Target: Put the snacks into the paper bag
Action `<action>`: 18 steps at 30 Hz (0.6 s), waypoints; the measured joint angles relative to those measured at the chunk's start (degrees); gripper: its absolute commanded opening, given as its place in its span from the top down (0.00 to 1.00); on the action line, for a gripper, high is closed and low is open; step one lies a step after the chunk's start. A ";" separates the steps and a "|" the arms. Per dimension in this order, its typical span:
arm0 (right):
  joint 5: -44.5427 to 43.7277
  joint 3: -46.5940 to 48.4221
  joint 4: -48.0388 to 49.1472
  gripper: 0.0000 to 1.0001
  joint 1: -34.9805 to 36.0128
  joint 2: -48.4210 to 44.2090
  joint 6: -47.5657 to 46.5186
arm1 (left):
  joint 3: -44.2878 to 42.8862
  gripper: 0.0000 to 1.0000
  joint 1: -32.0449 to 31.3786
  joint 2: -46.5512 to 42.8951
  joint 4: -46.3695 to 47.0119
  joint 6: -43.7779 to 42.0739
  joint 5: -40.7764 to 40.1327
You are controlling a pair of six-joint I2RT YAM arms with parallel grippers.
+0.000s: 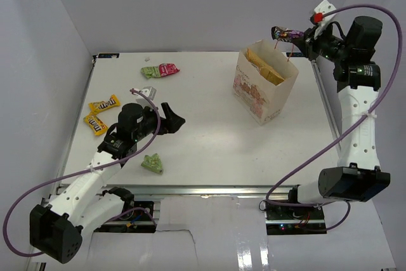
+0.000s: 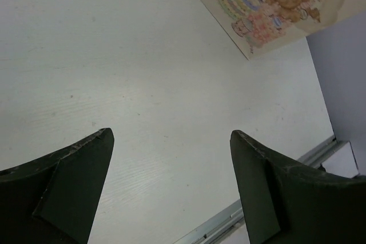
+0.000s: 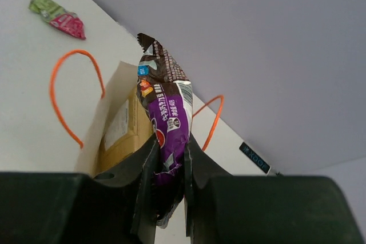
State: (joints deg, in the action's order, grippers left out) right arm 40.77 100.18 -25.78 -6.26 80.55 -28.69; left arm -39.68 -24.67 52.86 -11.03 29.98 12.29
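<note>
My right gripper (image 1: 302,35), at the upper right of the overhead view, is clamped nearly closed on one dark packet (image 3: 166,107), which hangs above the mouth of the one paper bag (image 1: 266,90). One chip bag (image 1: 265,68) stands inside it. My left gripper (image 1: 174,117), left of centre, is spread wide and holds nothing. On the table (image 1: 209,144), at the left, lie two yellow packets (image 1: 103,103) and (image 1: 95,123). One green and pink packet (image 1: 169,69) lies farther back, and one pale green packet (image 1: 152,164) lies lower down.
</note>
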 measured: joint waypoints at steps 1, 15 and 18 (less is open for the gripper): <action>-1.99 -1.14 0.61 0.89 0.44 0.37 0.52 | 0.17 0.07 0.00 -0.37 -0.48 0.94 -1.62; -36.17 -11.85 13.73 0.85 16.55 3.04 3.10 | 6.16 0.07 0.02 -4.11 -4.02 9.40 -11.26; -39.76 -12.02 15.10 0.84 16.37 4.42 3.06 | 7.21 0.07 0.00 -5.97 -5.14 11.89 -13.60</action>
State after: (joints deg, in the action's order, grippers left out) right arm 1.02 88.16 -10.68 10.11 84.97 -25.63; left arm -32.47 -24.67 46.89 -16.16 41.87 -1.30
